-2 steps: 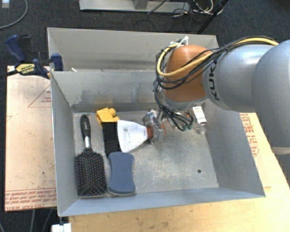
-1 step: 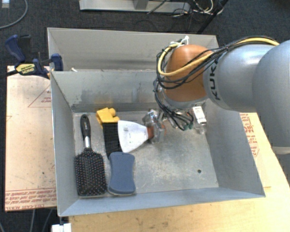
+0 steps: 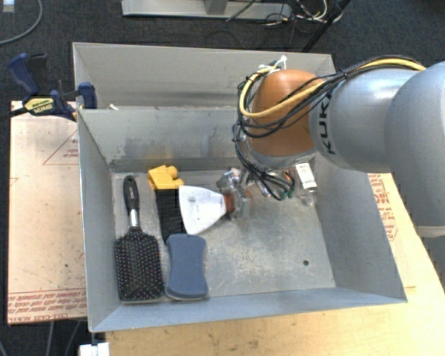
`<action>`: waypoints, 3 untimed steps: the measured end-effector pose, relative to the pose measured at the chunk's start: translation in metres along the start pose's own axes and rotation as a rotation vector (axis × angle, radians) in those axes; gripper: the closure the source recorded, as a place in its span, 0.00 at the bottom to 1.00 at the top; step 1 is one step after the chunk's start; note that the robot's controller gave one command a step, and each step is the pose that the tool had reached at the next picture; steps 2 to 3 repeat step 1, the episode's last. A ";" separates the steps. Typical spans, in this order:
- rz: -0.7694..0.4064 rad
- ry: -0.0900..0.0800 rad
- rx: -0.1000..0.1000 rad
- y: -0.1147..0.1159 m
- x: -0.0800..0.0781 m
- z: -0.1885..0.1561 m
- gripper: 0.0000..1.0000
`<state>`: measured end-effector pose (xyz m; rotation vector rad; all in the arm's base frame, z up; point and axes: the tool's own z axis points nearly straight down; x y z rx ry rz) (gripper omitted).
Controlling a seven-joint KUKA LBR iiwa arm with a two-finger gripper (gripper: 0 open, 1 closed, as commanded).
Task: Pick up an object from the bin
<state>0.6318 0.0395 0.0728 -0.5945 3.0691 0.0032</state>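
Gripper (image 3: 232, 197): just right of frame centre, low over the bin (image 3: 282, 252) floor, against the right edge of the white piece (image 3: 195, 208).
Grip: you cannot tell whether it is released or clenched (the cables (image 3: 271, 188) crowd that spot).
Likely target: the white piece, a rounded wedge at frame centre. It is the nearest thing, so that is my read.
Neighbours: a yellow-black tool (image 3: 164, 177) touches its left side, a blue pad (image 3: 187, 267) lies just below, and a hairbrush (image 3: 137, 262) lies at lower left.
Why this side: the arm (image 3: 371, 117) enters from the right over bare floor, so you have nothing to bump.
Risk: the piece looks thin and may slide toward the tool.
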 end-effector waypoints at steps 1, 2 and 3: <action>-0.053 -0.001 -0.001 0.001 -0.008 -0.003 1.00; -0.053 -0.001 -0.001 0.001 -0.008 -0.003 1.00; -0.053 -0.001 -0.001 0.001 -0.008 -0.003 1.00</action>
